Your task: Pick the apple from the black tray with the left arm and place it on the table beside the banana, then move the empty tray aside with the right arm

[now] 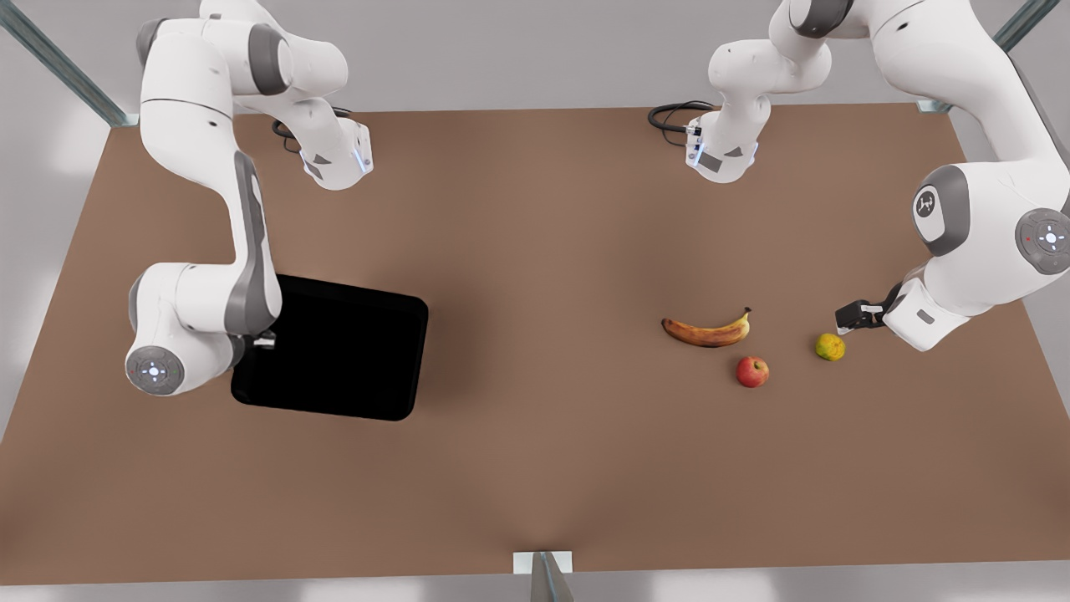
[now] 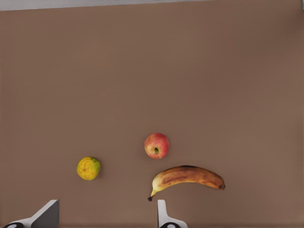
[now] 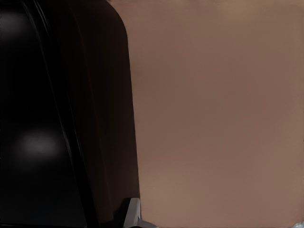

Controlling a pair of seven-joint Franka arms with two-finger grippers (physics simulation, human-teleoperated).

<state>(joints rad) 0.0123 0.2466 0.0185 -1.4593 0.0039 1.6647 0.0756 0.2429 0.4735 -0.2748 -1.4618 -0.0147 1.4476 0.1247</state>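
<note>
- Front view: small red apple (image 1: pixel 752 371) lying on the plain brown table (image 1: pixel 535 468) just below the curved brown-blotched banana (image 1: pixel 707 330), centre-right; left gripper (image 1: pixel 851 316) farther right, above a yellow-green lumpy fruit (image 1: pixel 830 347), apart from the apple. Glossy black tray (image 1: pixel 334 347) at left, bare, right gripper (image 1: pixel 263 339) at its edge, grip impossible to judge.
- Left wrist view: fingers (image 2: pixel 47 214) spread wide, holding nothing.
- Right wrist view: fingertip (image 3: pixel 133 213) beside tray rim.

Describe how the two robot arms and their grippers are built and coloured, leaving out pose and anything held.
Both arms are glossy white rounded segments with grey joint bands and round grey end caps bearing small lights. Black cables loop near the bases. The left gripper, near the yellow-green fruit, is black on a white wrist. The right gripper, at the black tray, is small, pale and metallic.
</note>
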